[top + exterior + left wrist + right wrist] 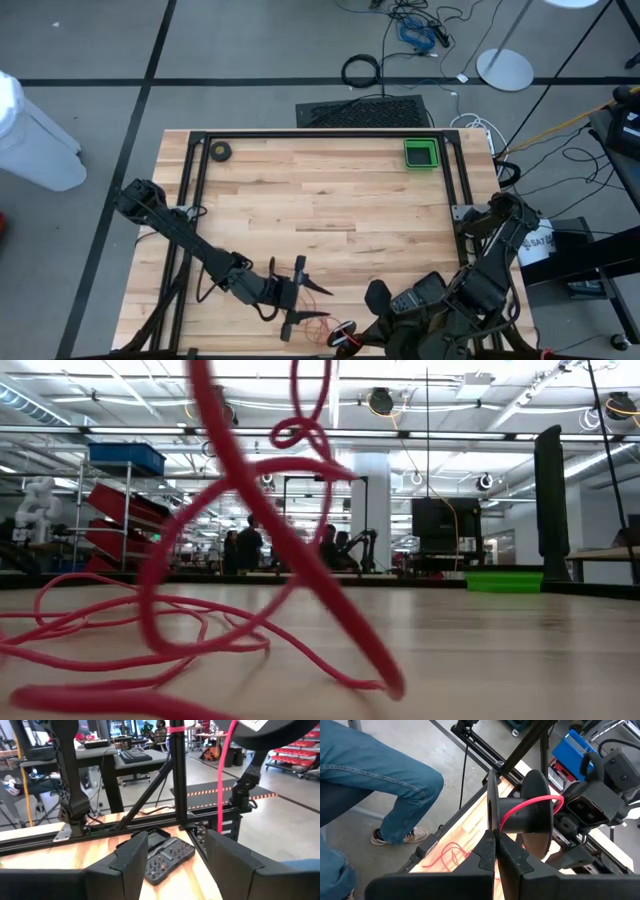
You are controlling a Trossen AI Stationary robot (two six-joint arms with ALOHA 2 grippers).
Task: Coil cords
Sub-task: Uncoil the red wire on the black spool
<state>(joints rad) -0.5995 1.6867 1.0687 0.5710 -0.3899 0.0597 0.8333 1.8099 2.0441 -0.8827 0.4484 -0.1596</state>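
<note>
The red cord lies in loose loops on the wooden table near its front edge, and it fills the low view. One turn of it passes over the core of a black spool. My right gripper, at the front right, is shut on that spool. My left gripper points level toward the table's right, just left of the loops. It is open with nothing between its fingers. A stretch of cord hangs down beyond its fingers. My right gripper pinches the rim of the spool's nearer thin flange between its two fingers, which slant downward. The spool is lifted clear of the table with its axis about level. The cord over the core drops slack to the loops on the table.
A green tray sits at the far right corner and a small dark tape roll at the far left. Black frame rails border the table. A person's legs in jeans are close to the table's front edge.
</note>
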